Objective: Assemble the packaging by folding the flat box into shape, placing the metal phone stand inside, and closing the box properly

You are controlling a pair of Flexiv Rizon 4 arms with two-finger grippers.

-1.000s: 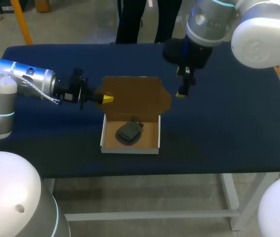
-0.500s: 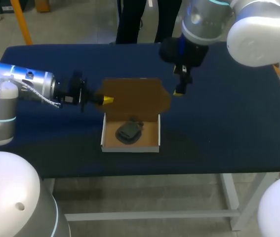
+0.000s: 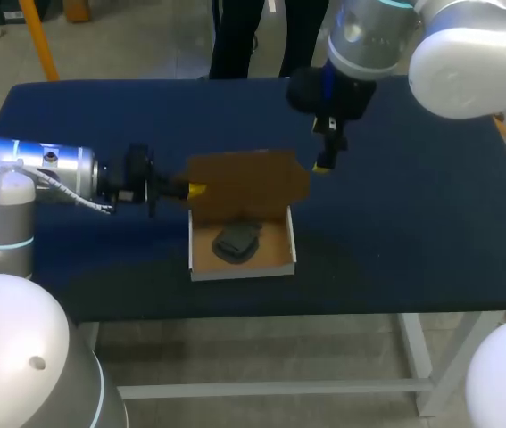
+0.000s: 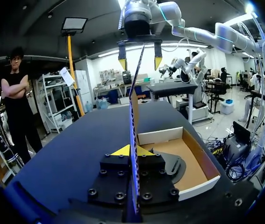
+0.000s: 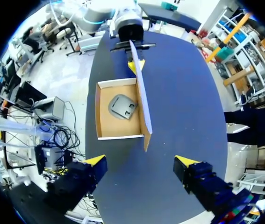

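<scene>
A table (image 3: 413,241) with a dark blue top. One open cardboard box (image 3: 244,271) sits directly on it, around the middle, toward the near edge, its lid standing upright.

Head overhead, wrists facing (box (image 3: 275,246) shared)

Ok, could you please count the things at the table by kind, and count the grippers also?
cardboard box: 1, lid standing up
metal phone stand: 1, lying inside the box
grippers: 2, the left gripper shut on the lid's edge, the right gripper open by the lid's other end
total: 4
</scene>
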